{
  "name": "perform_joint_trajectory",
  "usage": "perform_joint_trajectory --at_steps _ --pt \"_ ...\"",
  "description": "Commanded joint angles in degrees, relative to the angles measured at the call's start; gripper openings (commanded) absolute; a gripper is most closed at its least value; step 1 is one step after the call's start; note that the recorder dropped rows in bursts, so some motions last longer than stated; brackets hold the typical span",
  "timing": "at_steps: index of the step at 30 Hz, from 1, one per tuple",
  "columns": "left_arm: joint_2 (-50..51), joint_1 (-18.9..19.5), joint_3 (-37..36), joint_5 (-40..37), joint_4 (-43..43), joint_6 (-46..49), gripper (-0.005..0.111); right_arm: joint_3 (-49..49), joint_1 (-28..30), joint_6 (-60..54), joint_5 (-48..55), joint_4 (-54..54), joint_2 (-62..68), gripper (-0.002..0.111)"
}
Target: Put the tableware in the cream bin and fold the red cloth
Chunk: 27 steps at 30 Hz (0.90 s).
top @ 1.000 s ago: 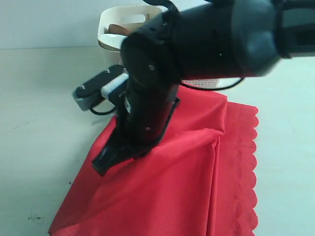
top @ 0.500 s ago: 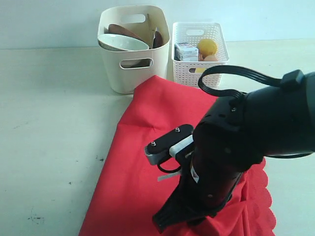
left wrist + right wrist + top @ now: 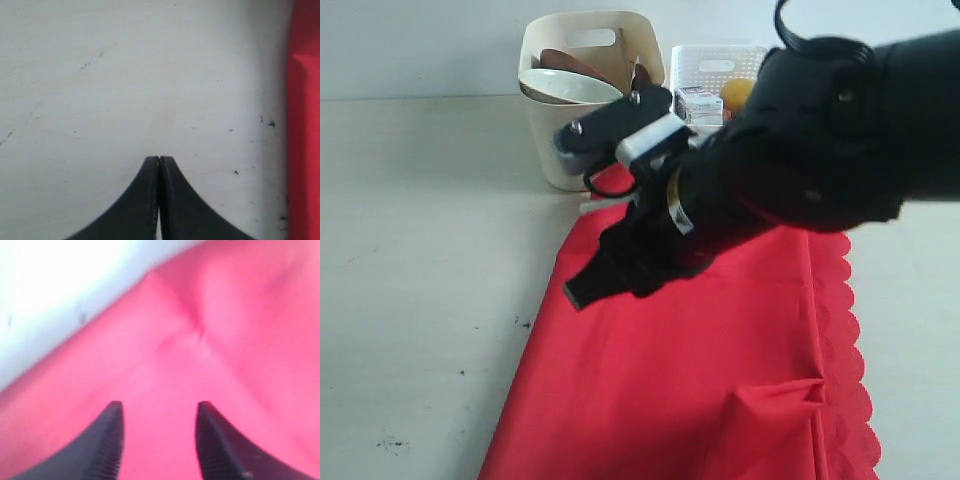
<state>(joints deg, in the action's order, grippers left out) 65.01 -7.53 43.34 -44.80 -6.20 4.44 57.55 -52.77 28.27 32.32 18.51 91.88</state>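
Observation:
The red cloth (image 3: pixel 650 380) lies spread on the table, its scalloped edge (image 3: pixel 850 380) on the right and a small raised fold (image 3: pixel 775 400) near the front right. My right gripper (image 3: pixel 585 293) hangs open well above the cloth's left part; the blurred right wrist view shows its jaws (image 3: pixel 159 407) apart over the red cloth (image 3: pixel 225 340), holding nothing. The cream bin (image 3: pixel 570 150) at the back holds the pale bowl (image 3: pixel 565 86) and brown plate (image 3: pixel 565 60). My left gripper (image 3: pixel 159 159) is shut over bare table, with the red cloth's edge (image 3: pixel 302 125) beside it.
A white lattice basket (image 3: pixel 715 62) stands to the right of the cream bin, with the milk carton (image 3: pixel 698 100) and a lemon (image 3: pixel 735 92) inside. The bulky right arm (image 3: pixel 820 140) hides the cloth's back right part. Bare table (image 3: pixel 420 250) lies to the left.
The right arm swung from the cloth's left side down to its near right, then rose back toward the bins. A small raised fold now shows near the cloth's front right.

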Motion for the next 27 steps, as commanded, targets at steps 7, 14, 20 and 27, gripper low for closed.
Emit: perform_joint_trajectory --at_steps 7,14,20,27 --pt "-0.5 0.1 -0.2 0.6 -0.5 1.1 0.002 2.1 2.2 0.0 9.2 -1.2 11.9 0.000" --pt "-0.5 0.1 -0.2 0.7 -0.7 1.1 0.002 0.6 2.6 -2.7 3.6 0.5 12.9 0.000" --pt "-0.5 0.1 -0.2 0.1 -0.7 1.3 0.002 -1.6 4.5 -3.2 11.0 0.8 18.1 0.000" --pt "-0.5 0.1 -0.2 -0.8 -0.9 1.3 0.002 -21.5 8.6 7.9 8.1 10.1 9.1 0.000"
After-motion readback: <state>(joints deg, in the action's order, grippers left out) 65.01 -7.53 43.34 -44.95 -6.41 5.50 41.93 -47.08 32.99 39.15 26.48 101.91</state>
